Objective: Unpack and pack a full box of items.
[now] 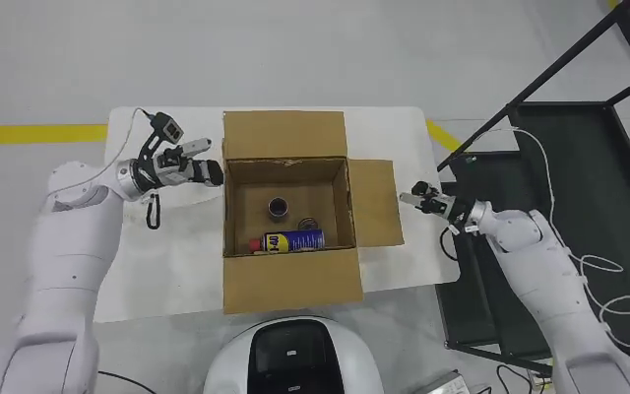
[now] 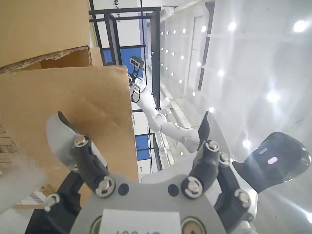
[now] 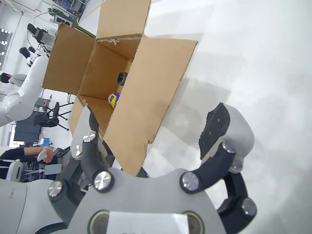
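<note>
Flanking box (image 1: 291, 280): left gripper (image 1: 213, 173), right gripper (image 1: 407, 199).

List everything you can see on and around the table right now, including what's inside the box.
open brown cardboard box: one, brown, middle of the table, flaps spread
blue and yellow spray can: one, lying on its side in the box
dark round can: one, dark, in the box beyond the spray can
white table: one, white, under the box
black metal rack: one, black, beside the table on the right arm's side
left claw: one, open, at the box's left side
right claw: one, open, at the right flap's outer edge
</note>
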Action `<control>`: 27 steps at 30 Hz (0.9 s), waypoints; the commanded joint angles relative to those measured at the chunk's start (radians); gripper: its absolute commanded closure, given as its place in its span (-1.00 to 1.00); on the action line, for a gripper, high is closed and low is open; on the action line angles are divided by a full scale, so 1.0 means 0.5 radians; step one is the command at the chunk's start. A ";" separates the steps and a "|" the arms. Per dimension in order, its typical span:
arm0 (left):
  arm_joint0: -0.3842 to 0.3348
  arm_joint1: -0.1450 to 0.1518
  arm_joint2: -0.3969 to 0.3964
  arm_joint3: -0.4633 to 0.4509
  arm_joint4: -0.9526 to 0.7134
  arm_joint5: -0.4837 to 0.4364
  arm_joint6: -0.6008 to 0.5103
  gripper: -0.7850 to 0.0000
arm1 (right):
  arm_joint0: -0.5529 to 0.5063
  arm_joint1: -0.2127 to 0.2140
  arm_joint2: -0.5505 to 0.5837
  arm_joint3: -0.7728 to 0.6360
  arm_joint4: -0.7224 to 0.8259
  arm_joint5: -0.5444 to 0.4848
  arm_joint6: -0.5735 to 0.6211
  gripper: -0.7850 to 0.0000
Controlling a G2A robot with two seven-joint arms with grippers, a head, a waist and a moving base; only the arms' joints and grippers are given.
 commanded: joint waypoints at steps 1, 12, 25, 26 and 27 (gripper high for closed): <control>-0.005 -0.011 0.057 -0.005 0.014 0.007 0.011 -1.00 | 0.020 -0.013 -0.061 0.039 0.174 -0.033 0.097 -1.00; -0.036 -0.052 0.244 0.050 0.091 -0.051 0.105 -1.00 | 0.132 -0.033 -0.289 -0.108 0.849 -0.096 0.431 -1.00; -0.088 -0.034 0.244 0.186 0.196 -0.153 0.205 -1.00 | 0.520 -0.116 -0.864 -0.406 0.733 -0.066 0.460 -1.00; -0.086 -0.027 0.230 0.188 0.202 -0.161 0.209 -1.00 | 0.567 -0.132 -0.917 -0.390 0.672 -0.061 0.466 -1.00; -0.085 -0.019 0.213 0.190 0.208 -0.168 0.215 -1.00 | 0.610 -0.146 -0.958 -0.358 0.614 -0.064 0.462 -1.00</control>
